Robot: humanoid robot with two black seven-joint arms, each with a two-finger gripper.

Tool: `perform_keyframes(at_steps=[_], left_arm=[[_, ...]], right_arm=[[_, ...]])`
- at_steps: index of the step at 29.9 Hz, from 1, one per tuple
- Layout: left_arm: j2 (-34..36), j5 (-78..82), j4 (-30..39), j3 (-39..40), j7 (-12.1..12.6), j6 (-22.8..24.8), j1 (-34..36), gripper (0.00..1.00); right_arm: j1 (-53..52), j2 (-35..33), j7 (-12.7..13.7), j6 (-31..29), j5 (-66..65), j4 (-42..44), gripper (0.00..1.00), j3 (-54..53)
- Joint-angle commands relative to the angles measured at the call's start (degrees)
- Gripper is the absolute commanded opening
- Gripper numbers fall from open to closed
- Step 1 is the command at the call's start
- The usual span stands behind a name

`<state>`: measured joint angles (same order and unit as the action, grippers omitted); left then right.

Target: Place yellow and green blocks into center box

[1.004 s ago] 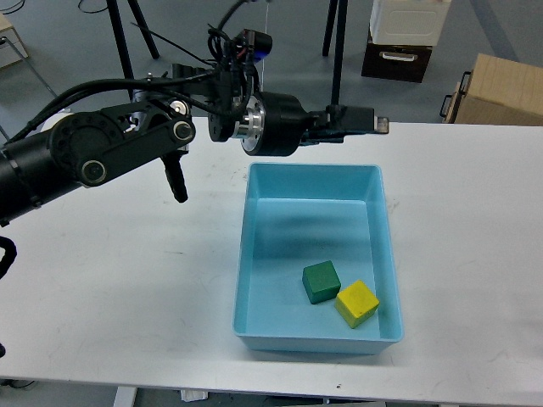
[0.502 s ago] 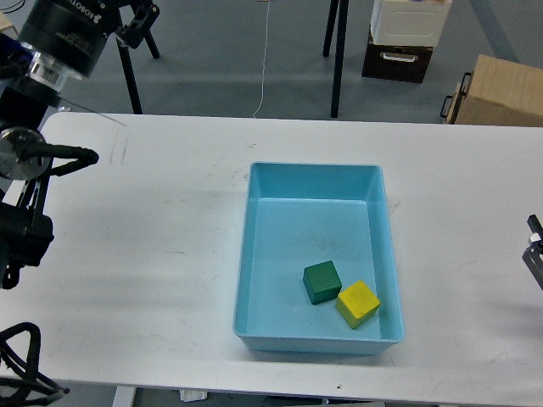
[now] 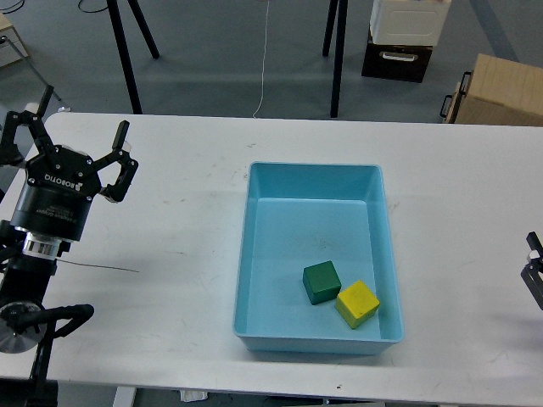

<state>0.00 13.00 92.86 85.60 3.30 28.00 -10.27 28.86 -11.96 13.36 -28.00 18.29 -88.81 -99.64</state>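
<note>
A light blue box (image 3: 314, 168) stands in the middle of the white table. A green block (image 3: 321, 281) and a yellow block (image 3: 356, 303) lie side by side, touching, in its front right part. My left gripper (image 3: 72, 140) is at the far left over the table, well away from the box, with its fingers spread wide and nothing between them. Only a small dark part of my right gripper (image 3: 534, 270) shows at the right edge, and I cannot make out its fingers.
Beyond the table's far edge are black stand legs (image 3: 338, 55), a dark crate with a white box on it (image 3: 400, 38) and a wooden cabinet (image 3: 499, 89) on the floor. A thin cable (image 3: 97, 267) sticks out over the table from my left arm.
My left arm has swung away from behind the box to the far left of the table. The blocks and box have not moved. Part of my right gripper has appeared at the right edge.
</note>
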Motion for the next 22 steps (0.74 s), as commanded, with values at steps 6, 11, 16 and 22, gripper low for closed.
perform_keyframes(at_steps=[6, 11, 16, 22], left_arm=[[0.0, -3.6, 1.89, -1.74, -0.4, 0.0, -13.9, 1.0], [0.0, -6.49, 1.88, -4.57, -0.58, 0.0, -15.66, 1.0], [0.0, -6.59, 1.89, -4.91, -0.58, 0.0, -15.75, 1.0], [0.0, -6.59, 1.89, -5.8, -0.58, 0.0, -16.01, 1.0]], right_arm=[[2.08, 0.01, 0.0, 0.0, -0.01, -1.72, 1.0, 0.68], [2.95, 1.85, 0.0, 0.0, -0.27, -1.72, 1.0, 1.12], [3.13, 1.86, 0.0, 0.0, -0.19, -1.81, 1.0, 1.12], [3.66, 1.86, 0.0, 0.0, -0.27, -2.43, 1.0, 1.12]])
